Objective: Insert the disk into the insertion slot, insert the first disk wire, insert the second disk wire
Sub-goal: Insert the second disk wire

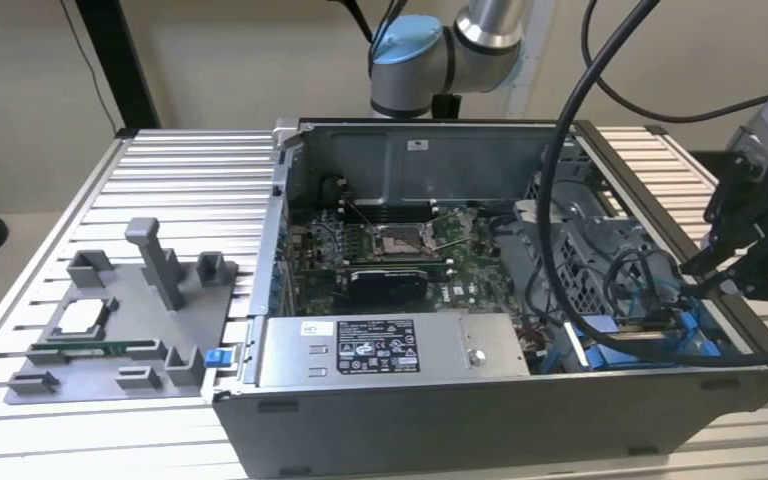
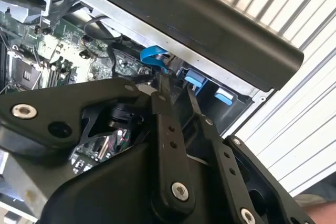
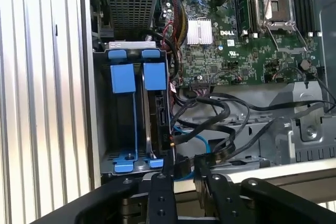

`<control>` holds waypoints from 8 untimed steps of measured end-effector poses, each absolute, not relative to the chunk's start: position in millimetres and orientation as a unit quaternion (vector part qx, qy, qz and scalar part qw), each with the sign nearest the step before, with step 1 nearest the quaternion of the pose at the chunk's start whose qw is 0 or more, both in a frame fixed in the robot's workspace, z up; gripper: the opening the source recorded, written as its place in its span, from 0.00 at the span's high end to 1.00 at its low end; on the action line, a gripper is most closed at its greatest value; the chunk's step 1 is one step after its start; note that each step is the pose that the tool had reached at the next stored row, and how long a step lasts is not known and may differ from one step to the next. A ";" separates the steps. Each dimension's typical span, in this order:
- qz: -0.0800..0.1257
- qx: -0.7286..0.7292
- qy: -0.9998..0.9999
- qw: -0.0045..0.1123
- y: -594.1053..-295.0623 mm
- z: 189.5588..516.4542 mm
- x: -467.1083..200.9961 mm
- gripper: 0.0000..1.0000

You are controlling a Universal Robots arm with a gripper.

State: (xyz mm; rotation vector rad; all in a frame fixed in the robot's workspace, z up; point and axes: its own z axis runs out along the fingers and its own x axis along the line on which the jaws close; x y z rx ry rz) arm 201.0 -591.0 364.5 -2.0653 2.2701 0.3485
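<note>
You have the disk (image 3: pixel 157 113) standing in the insertion slot (image 3: pixel 124 78), so that step looks done (whether it is fully seated is unclear, as its lower end is hidden). The gripper (image 3: pixel 182 176) hovers just beside the bay, near the black wires (image 3: pixel 212 121). You cannot tell whether it grips one, nor whether either wire is plugged.

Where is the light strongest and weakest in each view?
Exterior view: the ribbed table is evenly lit, the computer case shaded inside. First wrist view: the table is brightest, nearly washed out; the insertion slot sits in shade. Second wrist view: the black hand is dark before the bright table.
</note>
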 end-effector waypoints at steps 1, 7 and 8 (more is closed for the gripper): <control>0.113 -0.669 0.735 0.026 -591.0 364.1 201.0 0.00; 0.113 -0.673 0.730 0.026 -591.0 361.3 201.0 0.00; 0.113 -0.675 0.728 0.025 -591.0 361.0 201.0 0.00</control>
